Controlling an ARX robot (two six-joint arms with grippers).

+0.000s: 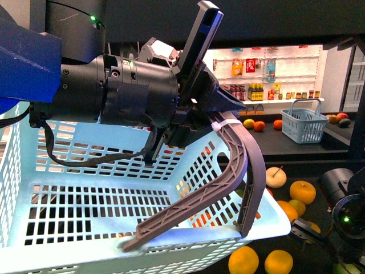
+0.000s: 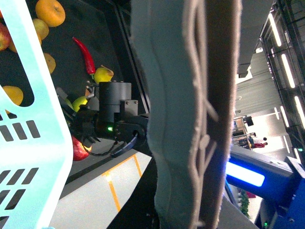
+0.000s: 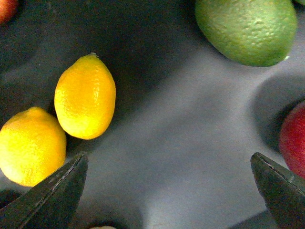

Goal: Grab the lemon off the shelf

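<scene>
Three camera views from my two-arm rig at a fruit display.

Right wrist view: my right gripper (image 3: 164,191) hangs over the dark tray of the shelf (image 3: 190,138). Its two fingertips are set wide apart with nothing between them. The lemon (image 3: 85,96), oval and yellow with an orange tinge, lies on the tray touching a second yellow fruit (image 3: 29,145). Both sit close to one fingertip, not centred in the gap. A green fruit (image 3: 245,28) and a red fruit (image 3: 294,138) lie well apart from the lemon.

Front view: my left gripper (image 1: 191,237) fills the foreground over a pale blue basket (image 1: 85,211), its grey fingers closed on the basket. The right arm (image 1: 344,208) sits low at the edge of the picture.

I judge this to be the approach step, with the gripper above the fruit and the grasp not yet begun. The next move calls for shifting the right gripper sideways until the lemon lies midway between the fingertips, then lowering and closing. The touching neighbour leaves little room for a finger on that side. I can't be sure from this view how high the gripper is above the tray.
</scene>
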